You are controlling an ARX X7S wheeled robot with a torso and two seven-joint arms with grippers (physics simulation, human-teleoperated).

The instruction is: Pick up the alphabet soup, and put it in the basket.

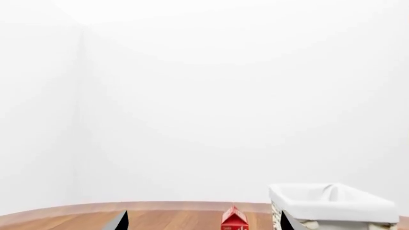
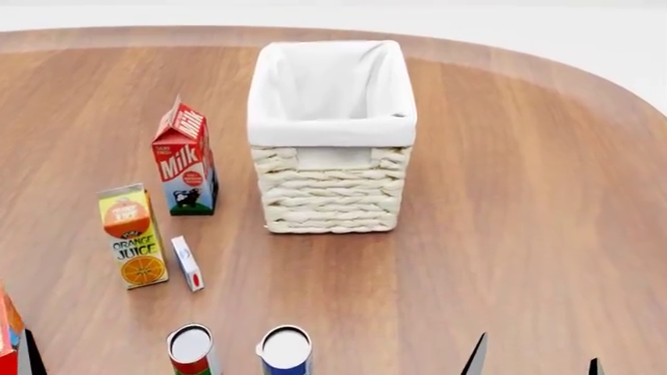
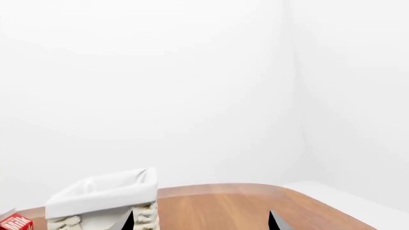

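The alphabet soup (image 2: 284, 351), a small can with a blue label and a pale top, stands at the near edge of the head view. The cream wicker basket (image 2: 331, 187) with white lining stands beyond it, mid-table. It also shows in the left wrist view (image 1: 332, 203) and the right wrist view (image 3: 102, 196). My right gripper (image 2: 536, 366) is open and empty, to the right of the can; its tips show wide apart in the right wrist view (image 3: 203, 223). My left gripper (image 1: 203, 224) is open and empty. Only one of its fingertips (image 2: 31, 355) shows in the head view, far left of the can.
A red-and-green can (image 2: 192, 350) stands just left of the soup. A milk carton (image 2: 184, 160), an orange juice carton (image 2: 131, 236) and a small white box (image 2: 187, 263) stand left of the basket. Another carton (image 2: 8, 336) sits at the left edge. The wooden table's (image 2: 521, 195) rim curves at the far right.
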